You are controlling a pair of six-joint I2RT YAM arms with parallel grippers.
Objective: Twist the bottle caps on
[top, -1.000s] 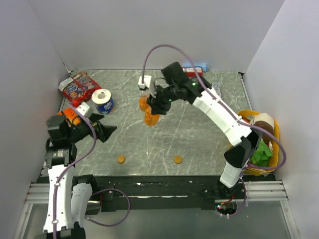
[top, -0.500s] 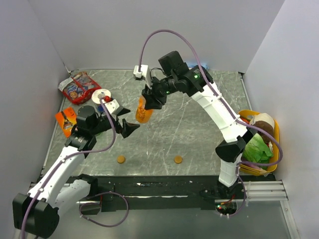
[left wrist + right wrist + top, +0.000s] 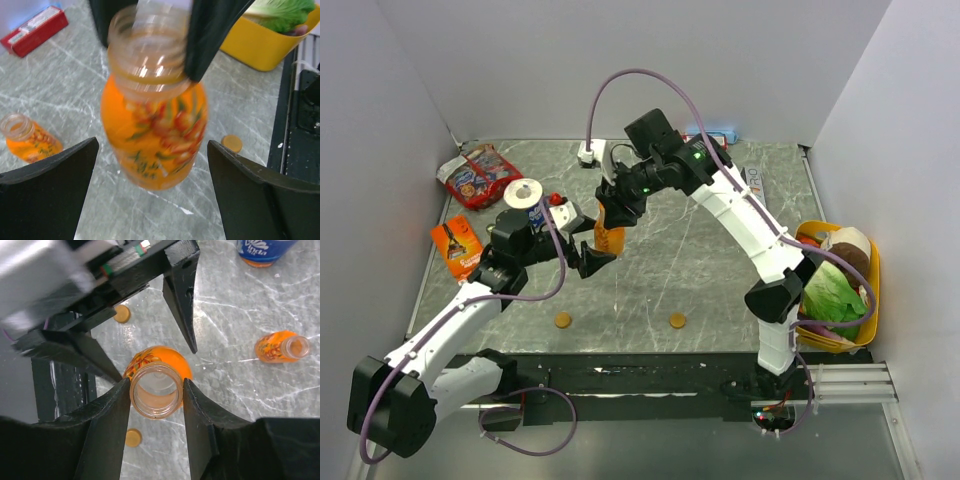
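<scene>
My right gripper [image 3: 156, 390] is shut on the open neck of an orange bottle [image 3: 157, 372] and holds it upright above the table; it also shows in the top view [image 3: 609, 237]. My left gripper [image 3: 152, 200] is open, with one finger on each side of that bottle's belly [image 3: 152, 135], not touching it. The second orange bottle [image 3: 280, 347] stands uncapped on the table to the side, also in the left wrist view [image 3: 27, 139]. Two orange caps [image 3: 562, 320] [image 3: 677, 320] lie loose near the front edge.
A toilet-paper roll [image 3: 523, 194], a snack packet [image 3: 475, 175] and an orange carton [image 3: 458, 248] sit at the left. A yellow basket [image 3: 873, 285] of vegetables hangs at the right edge. A red box [image 3: 35, 30] lies at the back.
My left arm has swung in from the left and brought its open jaws around the bottle. My right gripper has carried the bottle a little left and toward the left gripper.
</scene>
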